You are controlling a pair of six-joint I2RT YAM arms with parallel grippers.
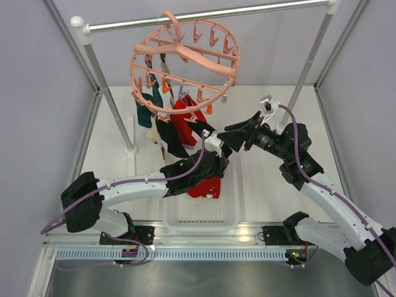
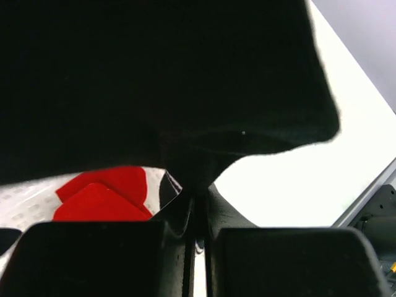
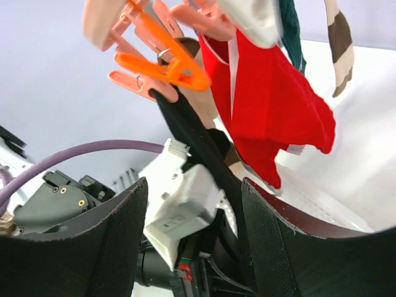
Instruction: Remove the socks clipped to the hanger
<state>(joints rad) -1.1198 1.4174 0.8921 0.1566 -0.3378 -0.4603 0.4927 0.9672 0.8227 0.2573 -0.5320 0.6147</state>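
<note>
The salmon-pink hanger [image 1: 184, 68] hangs by its hook from the metal rail. Several socks are clipped to it, among them teal [image 1: 145, 112], black [image 1: 171, 138] and red [image 1: 184, 120]. My left gripper [image 2: 198, 207] is shut on a black sock [image 2: 161, 86], which fills most of the left wrist view. In the right wrist view that black sock [image 3: 198, 145] runs taut from a salmon-pink clip [image 3: 164, 68] down to the left gripper. My right gripper [image 3: 195, 238] is open just below the clip, its fingers pointing towards the black sock. A red sock [image 3: 272, 105] hangs beside it.
A white perforated basket [image 1: 201, 216] sits between the arm bases, with a red sock [image 1: 207, 187] lying in it. The rail [image 1: 210, 13] rests on two slanted posts [image 1: 111, 99]. Grey walls close in the left and right sides.
</note>
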